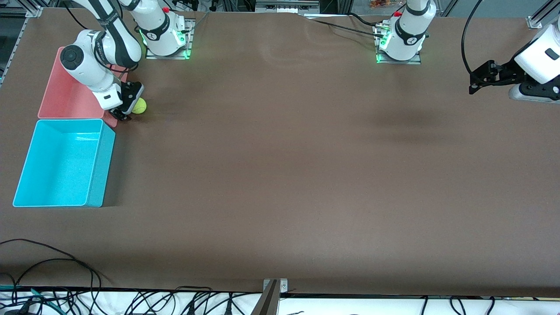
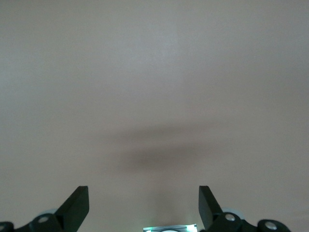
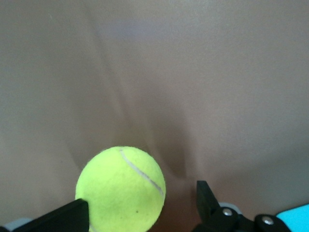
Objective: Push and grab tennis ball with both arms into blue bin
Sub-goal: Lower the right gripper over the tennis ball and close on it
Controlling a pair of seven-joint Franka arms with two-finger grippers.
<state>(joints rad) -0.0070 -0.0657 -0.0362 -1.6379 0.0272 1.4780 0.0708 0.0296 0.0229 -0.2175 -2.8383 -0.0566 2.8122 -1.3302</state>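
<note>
right tool [image 3: 140, 205]: fingers parted wide, low at the table [image 1: 280, 175], near the corner at the right arm's end by the bases. tennis ball [image 3: 120, 188] sits between the fingers, pressed against one finger [image 3: 58, 217]; a gap shows to the other finger. cannot tell from the front view whether the ball is lifted or resting on the table.

tennis ball [image 1: 139, 105] lies just beside the corner of the pink bin [image 1: 61, 98], farther from the front camera than the blue bin [image 1: 26, 173]. blue bin stands open-topped along the table edge at the right arm's end, touching or nearly touching the pink bin.

left tool [image 2: 144, 205]: fingers spread wide, holding nothing, only bare table under it. it hangs in the air [image 1: 483, 78] over the table near the edge at the left arm's end; this arm waits.

writing: small dark marks on both arm bases, not readable.

hidden: right arm covers part of the pink bin; left arm is cut off by the picture's edge; a sliver of blue shows at the right wrist view's corner.
</note>
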